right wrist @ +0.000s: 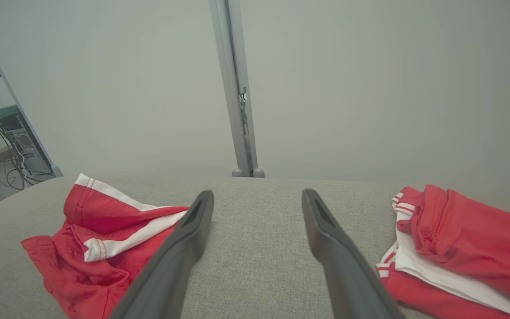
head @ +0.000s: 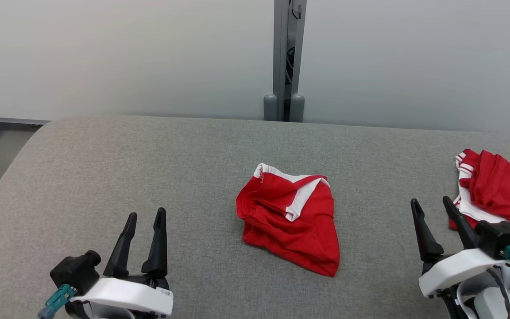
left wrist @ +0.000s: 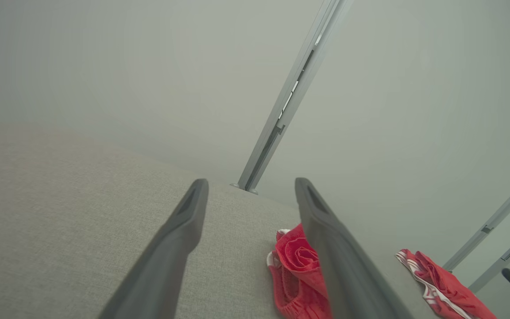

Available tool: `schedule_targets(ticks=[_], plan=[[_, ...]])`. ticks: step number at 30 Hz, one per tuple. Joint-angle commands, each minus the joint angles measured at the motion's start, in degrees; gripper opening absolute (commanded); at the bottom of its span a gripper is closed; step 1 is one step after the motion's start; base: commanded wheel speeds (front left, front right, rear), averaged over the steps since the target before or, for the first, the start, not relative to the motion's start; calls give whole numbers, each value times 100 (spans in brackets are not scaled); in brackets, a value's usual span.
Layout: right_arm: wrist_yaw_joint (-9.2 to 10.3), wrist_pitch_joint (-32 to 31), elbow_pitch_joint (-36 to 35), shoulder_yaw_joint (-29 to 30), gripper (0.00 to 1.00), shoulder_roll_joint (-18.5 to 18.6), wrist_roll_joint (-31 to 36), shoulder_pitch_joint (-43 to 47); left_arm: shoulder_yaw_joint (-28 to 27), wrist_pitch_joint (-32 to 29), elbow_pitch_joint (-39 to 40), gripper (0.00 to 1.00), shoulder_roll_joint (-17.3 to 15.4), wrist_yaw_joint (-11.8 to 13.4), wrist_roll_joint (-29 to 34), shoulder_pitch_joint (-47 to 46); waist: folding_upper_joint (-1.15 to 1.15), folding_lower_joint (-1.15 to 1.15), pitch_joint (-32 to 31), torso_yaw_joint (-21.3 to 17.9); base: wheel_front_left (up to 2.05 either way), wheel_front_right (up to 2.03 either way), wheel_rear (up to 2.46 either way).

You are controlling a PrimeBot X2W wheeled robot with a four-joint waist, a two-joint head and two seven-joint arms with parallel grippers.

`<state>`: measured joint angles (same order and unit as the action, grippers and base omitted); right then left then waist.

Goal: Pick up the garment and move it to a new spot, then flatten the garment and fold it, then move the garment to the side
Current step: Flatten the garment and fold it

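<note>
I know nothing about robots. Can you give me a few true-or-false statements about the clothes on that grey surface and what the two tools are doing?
1. The middle garment lies on the grey surface between the two tools. True.
2. The left tool grips cloth. False: it is open and empty.
3. A second red garment lies beside the right tool. True.
4. The right tool is shut. False: its fingers stand apart.
5. The middle garment is all red. False: it has white trim.

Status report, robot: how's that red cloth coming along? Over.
Left gripper, right gripper open, empty. Crumpled red white-trimmed garment central, untouched. Second red garment far right.
</note>
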<state>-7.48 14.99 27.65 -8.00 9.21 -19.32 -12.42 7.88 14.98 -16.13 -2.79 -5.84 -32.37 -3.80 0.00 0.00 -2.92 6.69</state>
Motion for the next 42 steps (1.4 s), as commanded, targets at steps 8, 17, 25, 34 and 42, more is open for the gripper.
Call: schedule_targets(ticks=[8, 17, 25, 34, 42], plan=[[-4, 33, 129, -638, 0, 253, -15, -208, 87, 16, -35, 100, -25, -33, 15, -130, 0, 0, 185, 245, 0, 0, 0], [-3, 33, 489, -1662, 0, 675, -257, -814, 155, 15, -31, 100, -23, -54, 42, -349, 0, 0, 701, 668, 0, 0, 0], [-3, 33, 1003, -2497, 0, 930, -735, -1330, 275, 16, -21, 100, -22, -60, -16, -605, 0, 0, 1107, 1144, 0, 0, 0], [-3, 32, 1315, -3267, 0, 981, -1048, -1596, 297, 16, -45, 100, -23, -58, -57, -693, 0, 0, 1315, 1421, 0, 0, 0], [-3, 32, 1132, -4152, 0, 941, -1321, -1631, 293, 16, -167, 100, -24, -30, -111, -674, 0, 0, 1263, 1374, 0, 0, 0]])
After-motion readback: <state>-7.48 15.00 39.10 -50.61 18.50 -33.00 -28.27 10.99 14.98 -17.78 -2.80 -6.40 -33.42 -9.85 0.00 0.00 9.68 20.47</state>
